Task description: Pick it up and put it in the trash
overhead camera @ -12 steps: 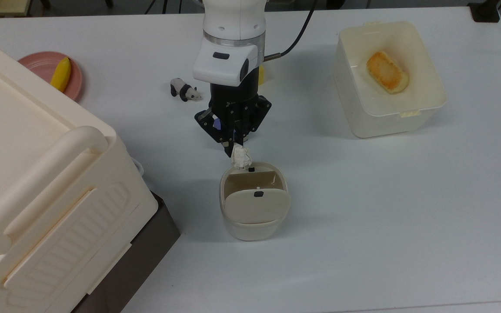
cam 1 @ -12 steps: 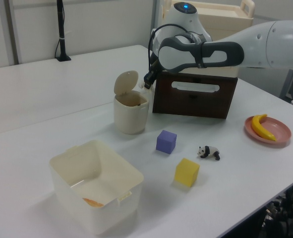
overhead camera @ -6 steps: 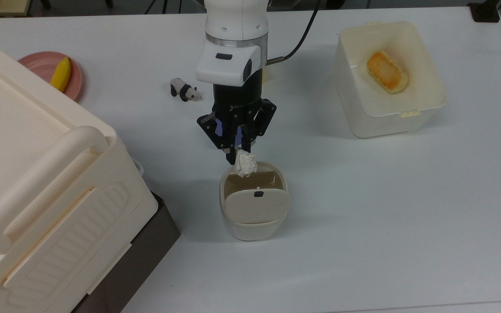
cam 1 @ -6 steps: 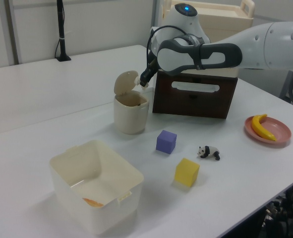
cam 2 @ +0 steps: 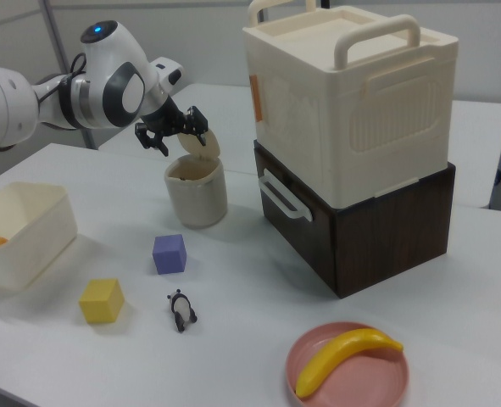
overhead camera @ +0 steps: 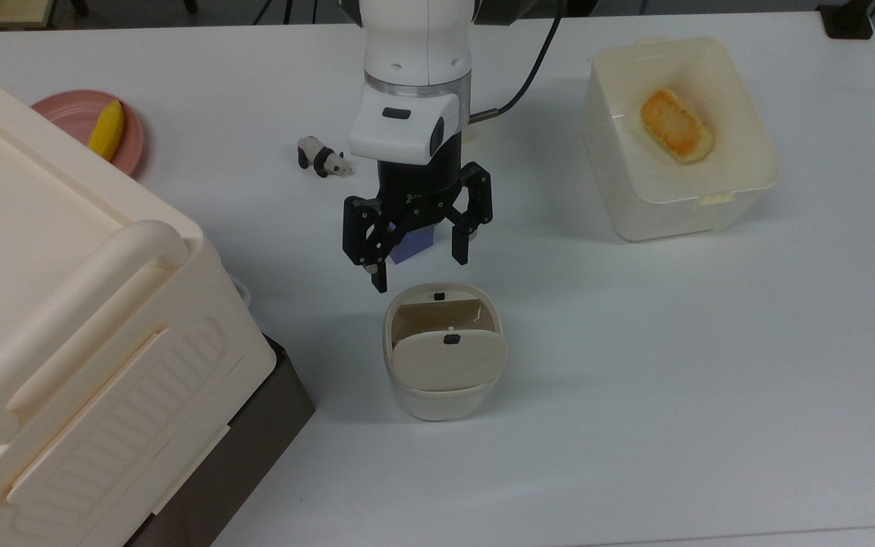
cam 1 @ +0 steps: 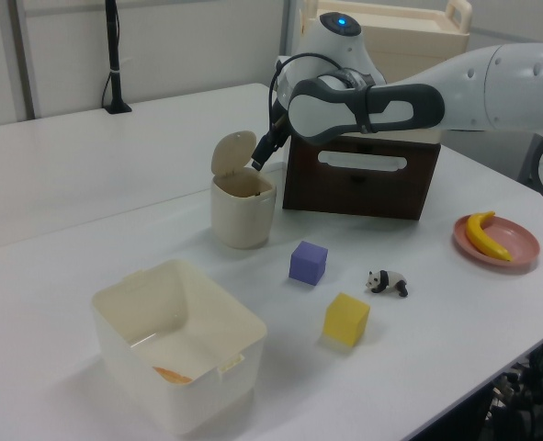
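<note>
The trash [overhead camera: 443,399] is a small cream bin in the middle of the table, its flap lid [overhead camera: 449,363] tilted so that the top is open. It also stands in the left view [cam 1: 242,219] and the right view [cam 2: 197,202]. My gripper [overhead camera: 418,272] hangs open just above the bin's far rim in the top view, with nothing between its fingers [overhead camera: 379,282]. The left view shows the gripper [cam 1: 257,158] beside the raised lid, and the right view shows the gripper [cam 2: 172,136] above the bin. The paper wad is hidden from sight.
A purple cube [overhead camera: 413,247] lies under the gripper, a panda figurine [overhead camera: 323,157] to the top view's left. A cream box [overhead camera: 673,216] with bread [overhead camera: 676,125] stands at the top view's right. A big handled case [overhead camera: 65,304] and a pink plate [overhead camera: 65,114] with a banana are at the top view's left. A yellow cube [cam 1: 346,319] sits near the panda.
The gripper, shut on the paper wad over the bin's rim before, has opened wide. The wad has left the fingers and gone out of sight.
</note>
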Controlling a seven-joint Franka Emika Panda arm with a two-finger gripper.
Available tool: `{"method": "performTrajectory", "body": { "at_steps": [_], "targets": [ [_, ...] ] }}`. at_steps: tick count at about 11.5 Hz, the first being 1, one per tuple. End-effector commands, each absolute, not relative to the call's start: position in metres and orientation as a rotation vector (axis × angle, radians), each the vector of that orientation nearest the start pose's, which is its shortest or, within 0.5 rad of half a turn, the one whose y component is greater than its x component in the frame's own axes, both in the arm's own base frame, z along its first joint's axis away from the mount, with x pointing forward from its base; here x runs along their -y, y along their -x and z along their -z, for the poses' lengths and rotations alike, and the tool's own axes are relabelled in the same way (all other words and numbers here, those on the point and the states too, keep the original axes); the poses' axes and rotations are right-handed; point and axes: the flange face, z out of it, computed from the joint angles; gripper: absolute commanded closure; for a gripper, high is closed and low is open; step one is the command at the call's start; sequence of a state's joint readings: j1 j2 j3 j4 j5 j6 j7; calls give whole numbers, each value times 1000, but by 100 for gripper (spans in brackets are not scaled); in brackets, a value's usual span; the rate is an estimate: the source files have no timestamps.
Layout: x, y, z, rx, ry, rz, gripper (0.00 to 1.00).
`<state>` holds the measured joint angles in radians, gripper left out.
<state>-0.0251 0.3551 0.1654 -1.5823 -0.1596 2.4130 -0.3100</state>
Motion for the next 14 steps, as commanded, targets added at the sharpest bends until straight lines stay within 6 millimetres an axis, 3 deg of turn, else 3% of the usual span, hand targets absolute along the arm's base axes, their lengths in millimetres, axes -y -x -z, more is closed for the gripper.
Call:
{"method": "performTrajectory", "body": {
  "at_steps": [1,3,6,10,14],
  "targets": [
    [-83,-700,-491,808,3041,798,0],
    [-82,-698,-496,801,3043,805,0],
    [-81,-685,-532,785,3039,864,0],
    [-60,-656,-569,738,3114,708,0],
    [-43,-611,-595,627,3192,480,0]
  ]
}}
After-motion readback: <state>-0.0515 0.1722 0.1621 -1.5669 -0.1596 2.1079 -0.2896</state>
